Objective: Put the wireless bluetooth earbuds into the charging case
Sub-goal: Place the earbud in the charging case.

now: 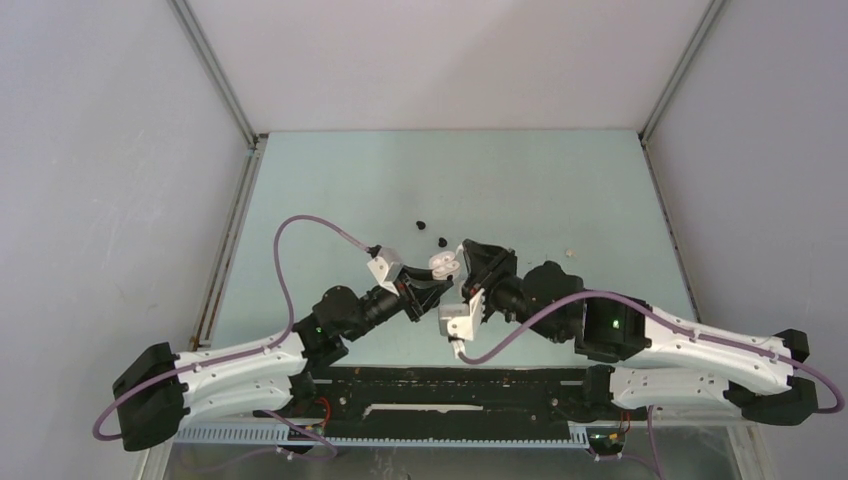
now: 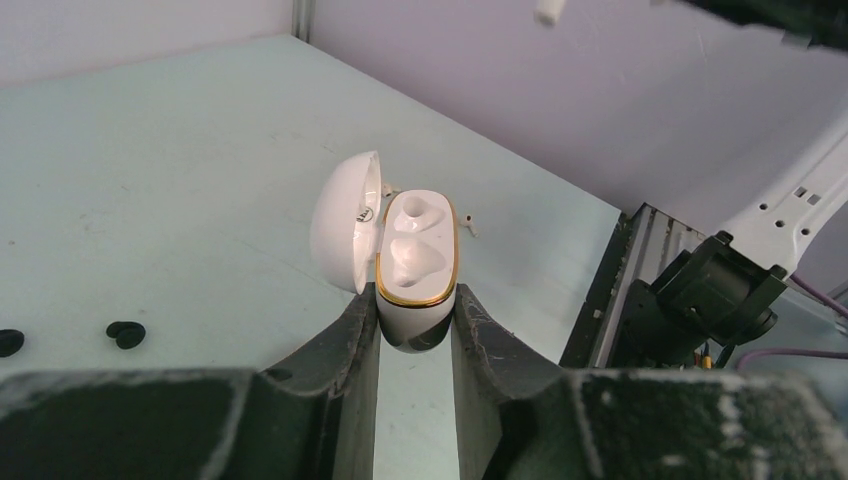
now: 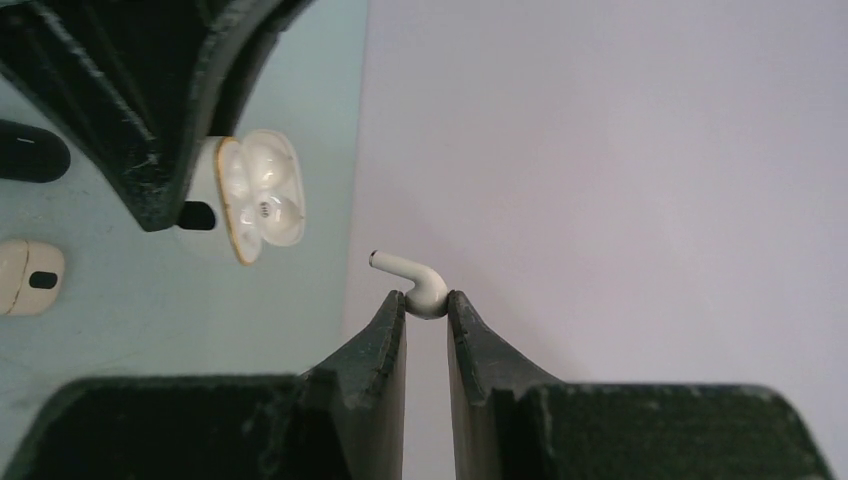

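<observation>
A white charging case (image 2: 417, 250) with a gold rim and its lid swung open to the left sits between the fingers of my left gripper (image 2: 416, 320), which is shut on its lower body. The case (image 1: 443, 266) is held above the table at mid-field. My right gripper (image 3: 427, 300) is shut on the head of a white stemmed earbud (image 3: 418, 283), its stem pointing left toward the case (image 3: 262, 195). The two grippers are close together and apart. Two black earbuds (image 2: 125, 333) lie on the table to the left.
A cream case (image 3: 28, 278) and a black oval case (image 3: 30, 150) lie on the table below the grippers. A small pale bud (image 1: 570, 253) lies to the right. Grey walls enclose the table on three sides.
</observation>
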Motion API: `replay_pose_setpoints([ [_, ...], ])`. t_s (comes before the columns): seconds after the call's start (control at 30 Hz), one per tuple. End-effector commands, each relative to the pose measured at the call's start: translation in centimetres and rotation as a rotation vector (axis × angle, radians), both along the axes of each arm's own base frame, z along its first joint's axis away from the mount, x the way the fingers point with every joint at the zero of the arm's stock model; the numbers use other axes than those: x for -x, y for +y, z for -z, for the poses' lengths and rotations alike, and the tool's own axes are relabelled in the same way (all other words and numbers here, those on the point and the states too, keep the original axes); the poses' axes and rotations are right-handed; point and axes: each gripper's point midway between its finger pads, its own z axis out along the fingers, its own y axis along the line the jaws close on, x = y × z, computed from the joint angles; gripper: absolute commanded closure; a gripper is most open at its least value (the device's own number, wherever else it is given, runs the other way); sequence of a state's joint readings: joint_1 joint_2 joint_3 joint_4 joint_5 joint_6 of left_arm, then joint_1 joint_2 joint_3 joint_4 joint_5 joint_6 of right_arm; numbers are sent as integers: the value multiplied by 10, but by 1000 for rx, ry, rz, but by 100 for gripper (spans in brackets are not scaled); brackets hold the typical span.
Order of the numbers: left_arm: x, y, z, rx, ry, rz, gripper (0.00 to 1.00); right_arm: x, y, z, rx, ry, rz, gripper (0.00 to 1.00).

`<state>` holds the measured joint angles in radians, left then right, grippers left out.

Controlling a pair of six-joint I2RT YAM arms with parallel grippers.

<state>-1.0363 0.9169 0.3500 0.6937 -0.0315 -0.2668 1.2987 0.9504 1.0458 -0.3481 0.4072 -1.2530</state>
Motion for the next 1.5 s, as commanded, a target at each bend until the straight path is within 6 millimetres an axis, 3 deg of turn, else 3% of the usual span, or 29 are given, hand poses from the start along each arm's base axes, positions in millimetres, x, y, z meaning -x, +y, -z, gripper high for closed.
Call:
replay_pose_setpoints([
  [0.0, -2, 6, -30, 63, -82, -31, 100, 13, 10, -19, -39, -181, -99, 100],
  [0.17, 4, 8, -25, 43, -132, -24, 100, 24, 20, -3, -32, -254, -161, 100],
  [0.47, 10, 6, -6, -80, -238, -35, 100, 29, 27, 8, -25, -301, -184, 100],
  [0.77, 16, 3, -7, -83, -264, -16, 100, 33, 27, 30, 45, -312, -205, 100],
  [1.47, 21, 3, -12, -73, -281, -3, 100, 40, 26, 54, 108, -287, -236, 100],
])
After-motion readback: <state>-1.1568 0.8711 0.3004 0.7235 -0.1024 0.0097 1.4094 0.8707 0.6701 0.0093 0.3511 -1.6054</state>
